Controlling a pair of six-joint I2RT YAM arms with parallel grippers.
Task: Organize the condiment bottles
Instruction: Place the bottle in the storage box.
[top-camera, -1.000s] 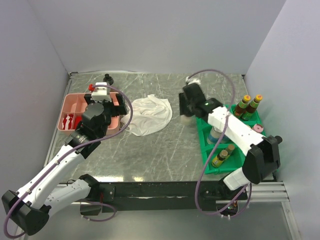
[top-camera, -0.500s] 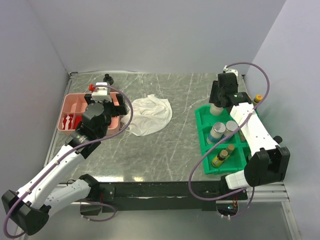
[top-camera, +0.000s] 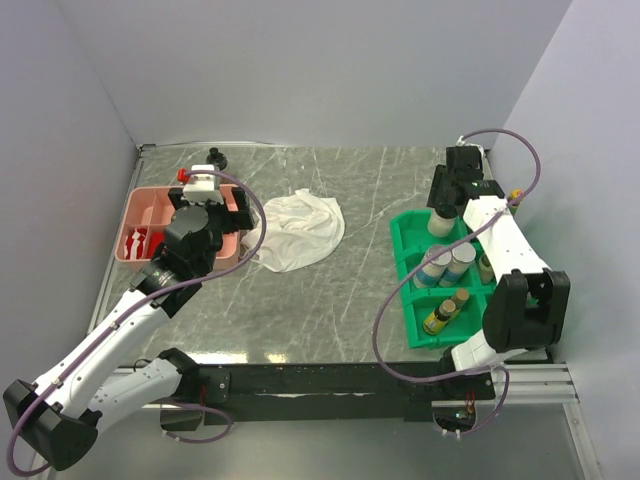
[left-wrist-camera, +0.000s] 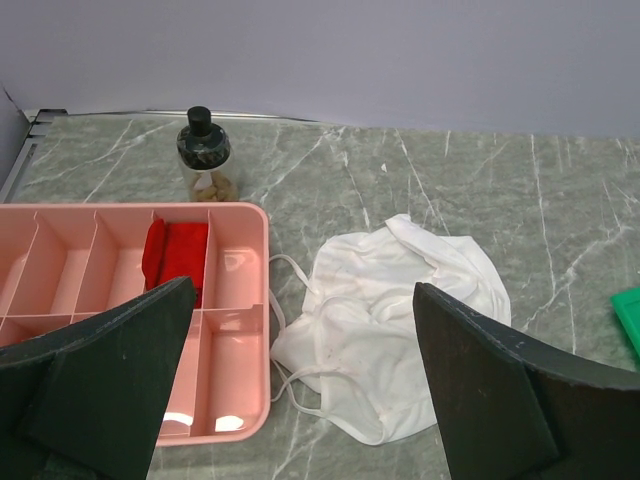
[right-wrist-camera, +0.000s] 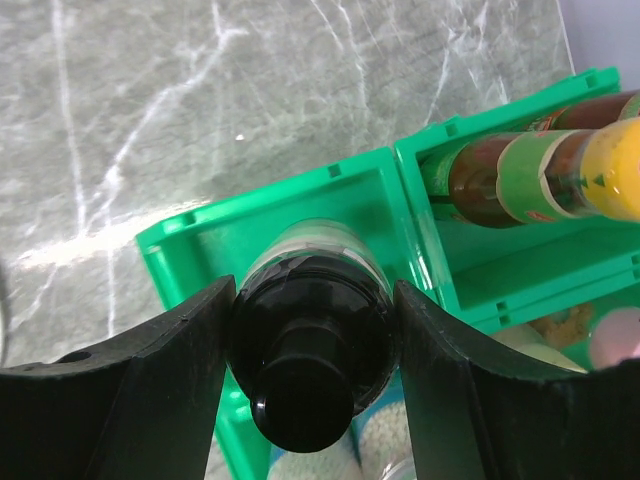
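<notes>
My right gripper (top-camera: 443, 205) (right-wrist-camera: 312, 300) is shut on a clear jar with a black cap (right-wrist-camera: 312, 345), its fingers pressed against both sides of the lid. The jar (top-camera: 440, 222) hangs over the far-left compartment of the green tray (top-camera: 402, 240) (right-wrist-camera: 190, 250). Several condiment bottles stand in that tray: two blue-labelled ones with silver caps (top-camera: 447, 264), an amber one (top-camera: 440, 316), and dark sauce bottles with green bands (right-wrist-camera: 510, 165). Another black-capped jar (top-camera: 215, 157) (left-wrist-camera: 205, 160) stands alone at the back left. My left gripper (top-camera: 212, 205) (left-wrist-camera: 302, 300) is open and holds nothing, between the pink tray and the cloth.
The pink compartment tray (top-camera: 140, 205) (left-wrist-camera: 240, 330) lies at the left with red items (left-wrist-camera: 175, 258) in it. A crumpled white cloth (top-camera: 297, 228) (left-wrist-camera: 395, 320) lies mid-table. Grey walls close in the back and both sides.
My right arm has carried the black-capped jar from just right of the cloth rightward to over the green tray's far-left compartment. The left arm has not moved.
</notes>
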